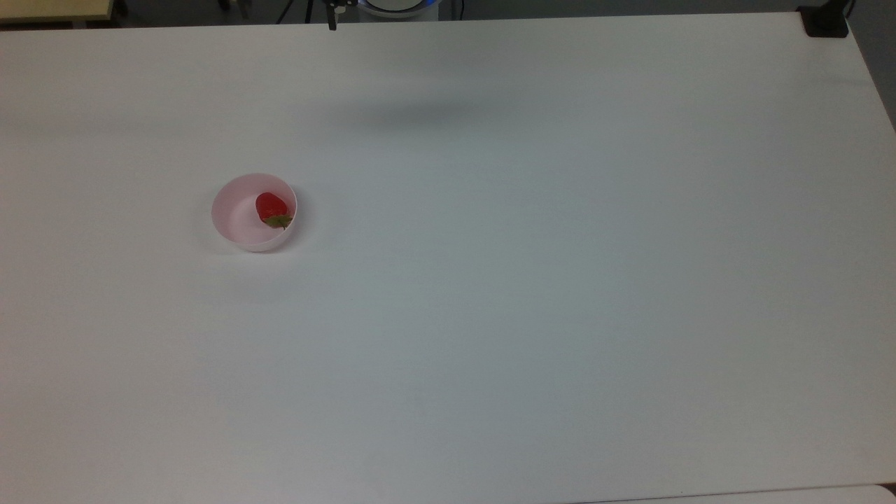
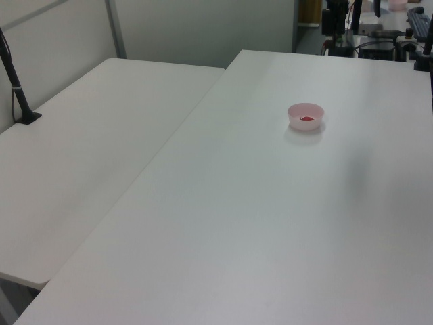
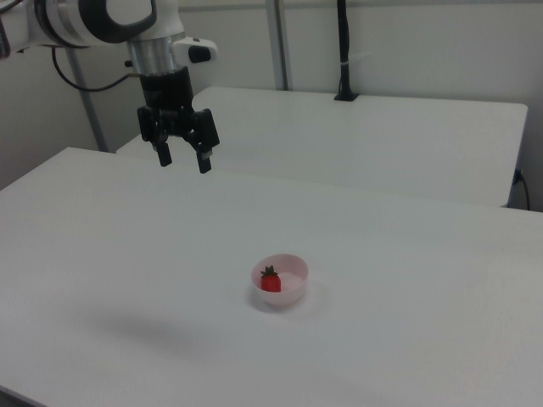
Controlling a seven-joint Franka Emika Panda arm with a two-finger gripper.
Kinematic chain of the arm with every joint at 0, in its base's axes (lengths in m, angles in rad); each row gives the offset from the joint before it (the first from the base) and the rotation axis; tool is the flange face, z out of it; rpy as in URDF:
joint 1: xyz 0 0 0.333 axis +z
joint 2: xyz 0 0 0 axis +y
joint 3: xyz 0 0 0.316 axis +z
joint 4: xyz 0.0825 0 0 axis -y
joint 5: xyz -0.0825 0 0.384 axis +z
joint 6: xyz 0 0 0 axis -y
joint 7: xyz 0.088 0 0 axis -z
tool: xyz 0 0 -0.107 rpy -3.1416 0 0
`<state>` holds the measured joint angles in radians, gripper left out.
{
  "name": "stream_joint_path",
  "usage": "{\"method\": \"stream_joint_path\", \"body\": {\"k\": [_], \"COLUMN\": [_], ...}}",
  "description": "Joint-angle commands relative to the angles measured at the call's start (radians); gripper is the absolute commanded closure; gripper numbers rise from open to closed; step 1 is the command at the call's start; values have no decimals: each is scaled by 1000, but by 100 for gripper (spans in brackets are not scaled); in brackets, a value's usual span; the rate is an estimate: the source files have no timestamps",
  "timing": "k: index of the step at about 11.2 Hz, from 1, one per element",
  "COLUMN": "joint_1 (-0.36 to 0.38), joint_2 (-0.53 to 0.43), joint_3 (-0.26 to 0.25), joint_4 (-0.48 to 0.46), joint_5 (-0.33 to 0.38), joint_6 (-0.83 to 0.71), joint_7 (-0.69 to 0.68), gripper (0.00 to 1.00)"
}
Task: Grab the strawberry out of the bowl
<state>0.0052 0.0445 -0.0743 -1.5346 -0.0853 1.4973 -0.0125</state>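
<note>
The arm (image 3: 93, 21) is built of rounded white shells with black rings at the joints. A silver-grey cylindrical wrist section is fitted below. The gripper (image 3: 182, 161) is black, with two angular fingers (image 3: 204, 157). A black cable is routed behind the arm.

Two white tables (image 3: 382, 127) w/ pale wall (image 3: 424, 42) behind.

Three fixed views of one white table (image 1: 490, 315)

It is seen from overhead and obliquely from opposite sides; the bowl (image 1: 254, 212) is shared, at 9 o'clock overhead.
</note>
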Motion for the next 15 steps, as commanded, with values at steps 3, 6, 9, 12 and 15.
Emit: {"method": "stream_joint_path", "body": {"k": [3,6,9,12,15], "joint_1": [-16,-24,-34,-77,-106], "joint_2": [-14,-14,-2,23,95], "joint_3": [-19,-19,-21,-19,-19], "joint_4": [-1,-1,-1,-1,-2], "joint_5": [10,10,10,13,13], "joint_6": [-22,-16,39,101,165], "joint_7": [-23,-26,-35,-94,-164], "gripper": [0,0,0,0,0]}}
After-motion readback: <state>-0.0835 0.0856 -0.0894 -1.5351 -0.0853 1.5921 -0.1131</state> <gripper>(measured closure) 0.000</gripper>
